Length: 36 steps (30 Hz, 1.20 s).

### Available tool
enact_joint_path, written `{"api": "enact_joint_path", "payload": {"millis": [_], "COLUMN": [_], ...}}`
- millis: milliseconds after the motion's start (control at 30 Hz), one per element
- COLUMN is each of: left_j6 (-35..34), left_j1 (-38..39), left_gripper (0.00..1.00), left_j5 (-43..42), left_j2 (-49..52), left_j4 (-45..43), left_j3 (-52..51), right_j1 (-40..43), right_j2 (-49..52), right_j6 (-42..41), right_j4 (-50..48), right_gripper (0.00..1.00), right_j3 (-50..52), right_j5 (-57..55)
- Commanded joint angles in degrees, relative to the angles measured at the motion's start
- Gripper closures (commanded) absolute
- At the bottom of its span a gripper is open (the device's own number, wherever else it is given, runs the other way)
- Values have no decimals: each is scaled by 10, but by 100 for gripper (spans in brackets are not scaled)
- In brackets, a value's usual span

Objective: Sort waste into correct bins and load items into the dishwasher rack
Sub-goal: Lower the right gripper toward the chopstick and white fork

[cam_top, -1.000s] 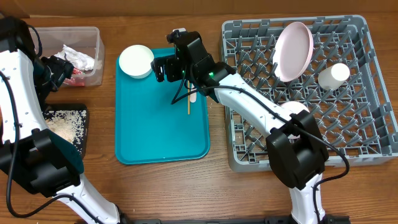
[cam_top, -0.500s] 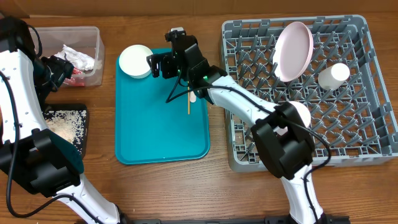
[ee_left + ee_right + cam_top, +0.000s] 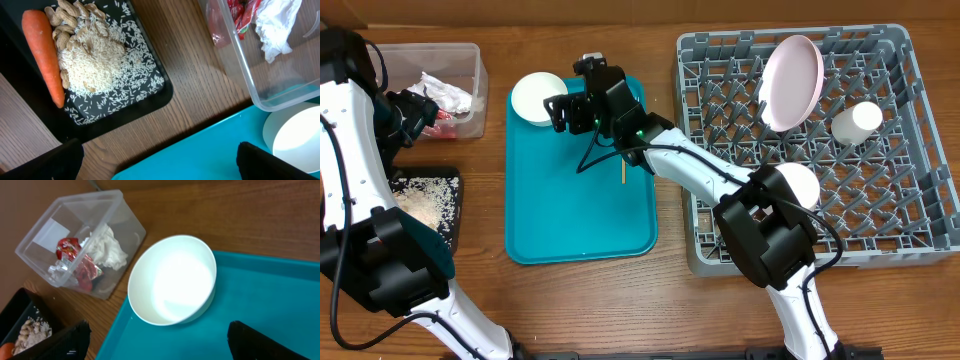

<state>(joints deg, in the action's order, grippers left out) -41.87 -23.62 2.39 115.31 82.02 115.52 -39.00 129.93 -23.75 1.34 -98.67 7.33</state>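
The print on the red wrapper (image 3: 75, 262) is too crumpled to read. The wrapper lies with a white paper napkin (image 3: 107, 250) inside the clear tub (image 3: 425, 46) at the far left of the wooden table (image 3: 570, 310). Near the tub, the black tray (image 3: 167, 92) holds an orange carrot (image 3: 42, 50) along one side, beside a heap of pale grainy scraps (image 3: 95, 60).

Between the bins and the rack lies a flat teal tray (image 3: 580, 215). A white bowl (image 3: 172, 280) stands upright in its far left corner, and a thin wooden stick (image 3: 623, 172) lies further right.

The grey rack (image 3: 910, 200) at the right holds a pink plate (image 3: 792, 80) standing on edge among the pegs, a white cup (image 3: 857, 120) on its side and a second white bowl (image 3: 798, 182).

The right gripper (image 3: 160, 335) hangs just beside the bowl on the teal tray, fingers spread wide and pinching nothing. The left gripper (image 3: 160, 157) hovers over the gap between tub and black tray, fingers also spread wide and empty.
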Motion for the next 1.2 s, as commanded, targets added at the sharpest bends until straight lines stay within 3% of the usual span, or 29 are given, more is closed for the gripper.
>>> {"api": "enact_joint_path", "payload": {"millis": [0, 67, 133, 367, 700, 800, 1033, 1167], "left_j6": [-6, -6, -6, -6, -6, -6, -6, -6], "left_j1": [5, 5, 5, 5, 5, 5, 5, 5], "left_gripper": [0, 0, 0, 0, 0, 0, 0, 0], "left_j5": [6, 6, 6, 6, 6, 6, 6, 6], "left_j2": [2, 2, 2, 2, 2, 2, 2, 2], "left_j4": [0, 0, 0, 0, 0, 0, 0, 0], "left_j3": [-1, -1, -1, -1, -1, -1, -1, -1], "right_j1": [1, 1, 0, 0, 2, 3, 12, 32], "right_j2": [10, 10, 10, 10, -17, -50, -125, -124], "right_j6": [8, 15, 14, 12, 15, 34, 18, 28], "right_j4": [12, 31, 67, 104, 123, 166, 328, 350], "right_gripper": [9, 9, 0, 0, 0, 0, 0, 0], "right_j3": [-12, -12, -12, -12, -13, -22, -31, -28], "right_j5": [3, 5, 30, 161, 197, 156, -138, -134]}}
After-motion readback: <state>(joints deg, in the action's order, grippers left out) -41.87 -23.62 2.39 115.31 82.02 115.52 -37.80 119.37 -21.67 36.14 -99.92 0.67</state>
